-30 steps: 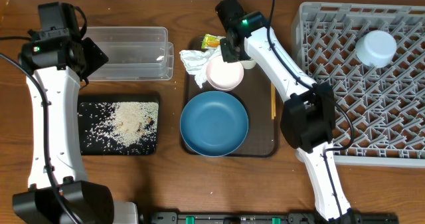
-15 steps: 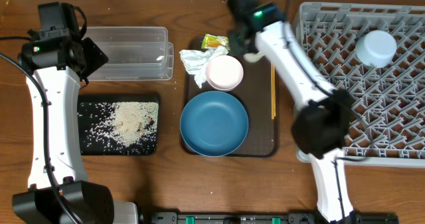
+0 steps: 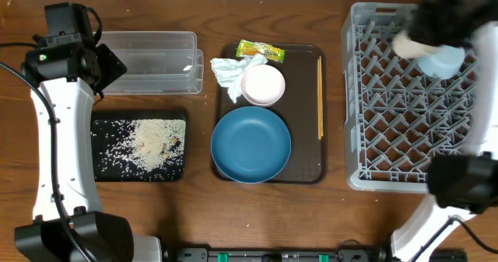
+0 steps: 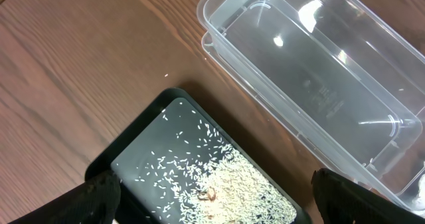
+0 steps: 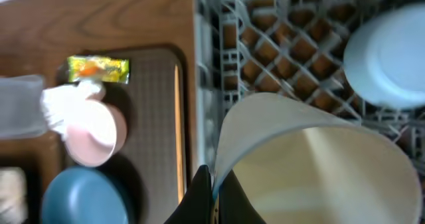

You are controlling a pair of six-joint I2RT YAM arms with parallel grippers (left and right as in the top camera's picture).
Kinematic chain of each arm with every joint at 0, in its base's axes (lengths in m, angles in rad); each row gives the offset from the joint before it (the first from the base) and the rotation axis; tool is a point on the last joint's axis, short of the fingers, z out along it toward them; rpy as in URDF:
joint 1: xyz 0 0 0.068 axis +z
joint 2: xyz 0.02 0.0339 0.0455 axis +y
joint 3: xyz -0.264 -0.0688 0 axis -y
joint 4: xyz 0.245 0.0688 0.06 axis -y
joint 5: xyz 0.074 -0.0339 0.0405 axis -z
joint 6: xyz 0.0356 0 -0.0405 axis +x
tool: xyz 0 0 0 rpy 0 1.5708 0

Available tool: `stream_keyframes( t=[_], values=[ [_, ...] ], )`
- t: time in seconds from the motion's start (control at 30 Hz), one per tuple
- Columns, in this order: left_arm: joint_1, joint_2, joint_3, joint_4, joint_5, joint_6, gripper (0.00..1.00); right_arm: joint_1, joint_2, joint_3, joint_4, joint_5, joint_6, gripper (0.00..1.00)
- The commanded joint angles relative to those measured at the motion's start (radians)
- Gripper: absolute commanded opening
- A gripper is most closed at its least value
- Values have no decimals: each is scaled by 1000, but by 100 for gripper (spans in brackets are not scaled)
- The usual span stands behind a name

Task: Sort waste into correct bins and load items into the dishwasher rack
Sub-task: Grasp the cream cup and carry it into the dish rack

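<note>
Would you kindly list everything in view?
clear tub: 1, transparent, back left
black tray: 1, black, front left
rice: many, white, black tray
serving tray: 1, brown, centre
napkin: 1, white, serving tray
pink bowl: 1, pink, beside napkin
snack wrapper: 1, yellow-green, behind pink bowl
dish: 1, dark-blue, serving tray
chopsticks: unclear, wooden, right of dish
rack: 1, grey, right
light-blue bowl: 1, light-blue, in rack
cup: 1, cream, above rack
left gripper: 1, black, left, open
right gripper: 1, black, shut on cup
</note>
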Motion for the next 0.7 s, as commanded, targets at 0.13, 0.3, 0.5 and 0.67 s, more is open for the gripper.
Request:
stream_keyframes(
  t=[0.13,0.3,0.5,0.67],
  values=[
    [4,-2,12,-4,-5,-6,95,-308,104,-18,-102,-663,-380,1],
    [5,-2,12,-4,-5,-6,95,-393,191,-96,-172,-834,-525,1],
    [4,-2,12,-4,-5,-6,95,-421,266,-278,-124,-933,-583,1],
    [4,-2,12,-4,-5,-6,95,-452,323,-383,-91,-955,-583,1]
  ],
)
